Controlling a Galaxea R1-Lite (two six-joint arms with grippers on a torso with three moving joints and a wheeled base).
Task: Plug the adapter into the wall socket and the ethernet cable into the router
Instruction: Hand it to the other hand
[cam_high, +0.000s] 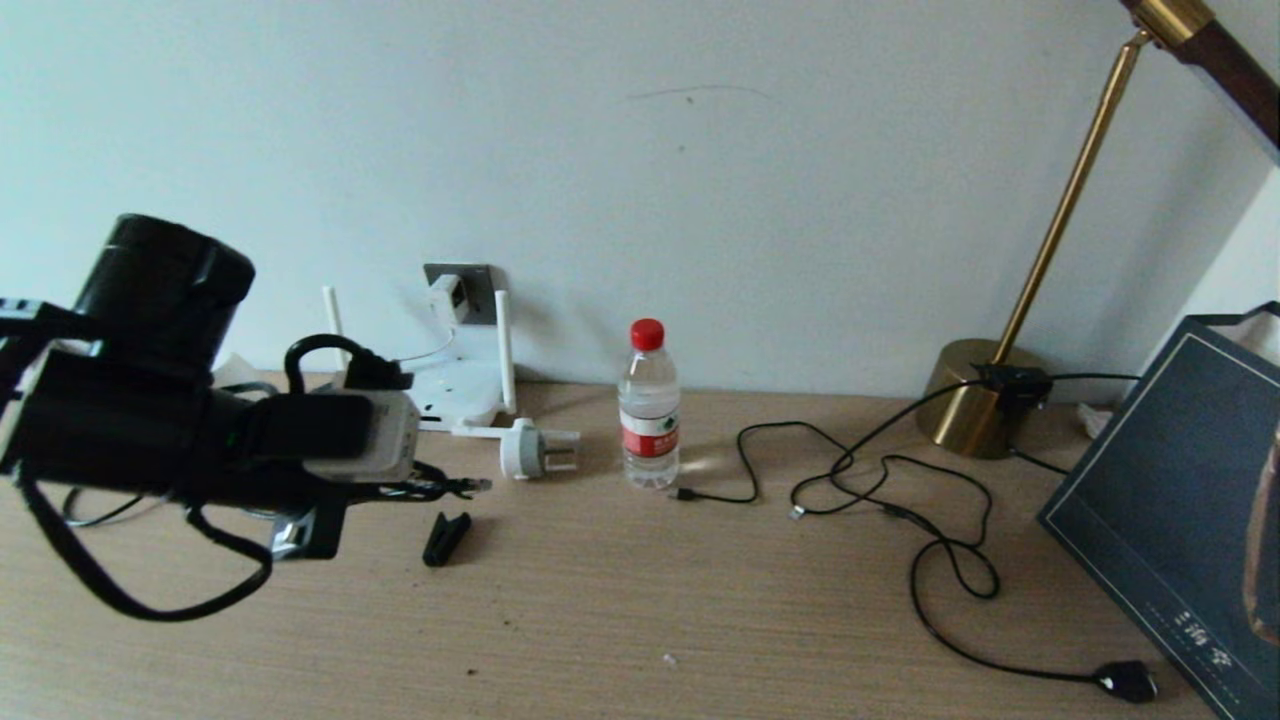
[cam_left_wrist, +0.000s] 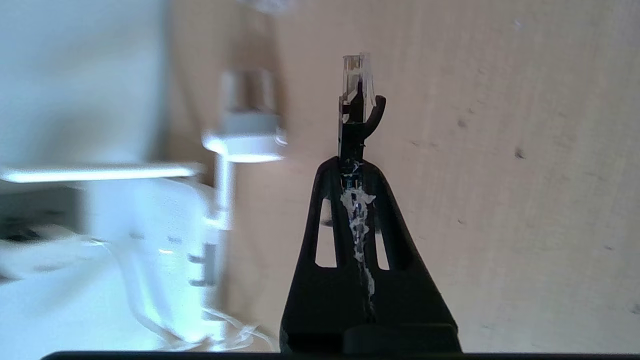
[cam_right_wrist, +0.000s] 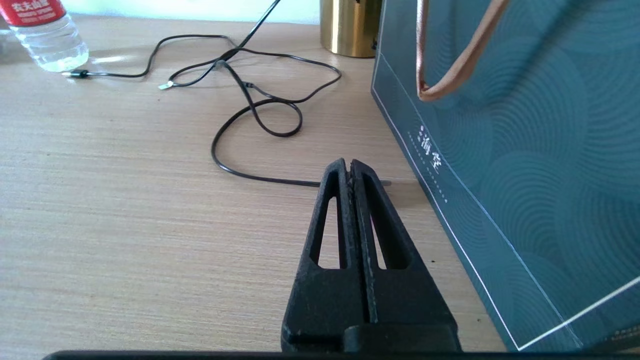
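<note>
My left gripper is shut on the ethernet cable's plug, whose clear tip sticks out past the fingertips. It hovers low over the table, just in front of the white router, which lies against the wall with its antennas upright. Behind the router, the white adapter sits on the dark grey wall socket, and its thin white cord droops to the router. My right gripper is shut and empty, low over the table at the far right.
A round white plug with prongs and a water bottle stand right of the router. A small black clip lies in front. Thin black cables sprawl toward a brass lamp base. A teal gift bag stands beside my right gripper.
</note>
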